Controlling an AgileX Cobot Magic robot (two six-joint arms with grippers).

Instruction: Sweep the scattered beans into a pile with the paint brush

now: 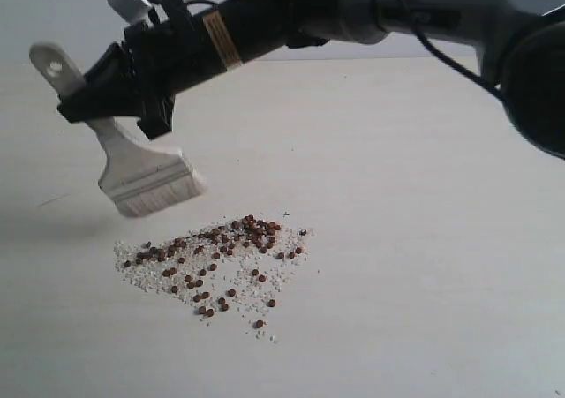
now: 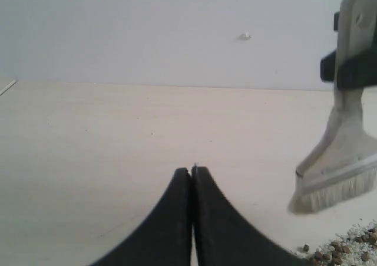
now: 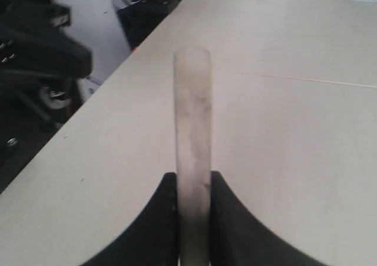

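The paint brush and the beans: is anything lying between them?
No. In the exterior view, only a bare strip of table separates the paint brush from the beans.

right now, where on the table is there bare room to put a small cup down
The pale tabletop right of the reddish-brown beans in the exterior view is bare; so is the strip nearer the camera. Crowded on the left: the right gripper holds the wide cream-bristled paint brush there.
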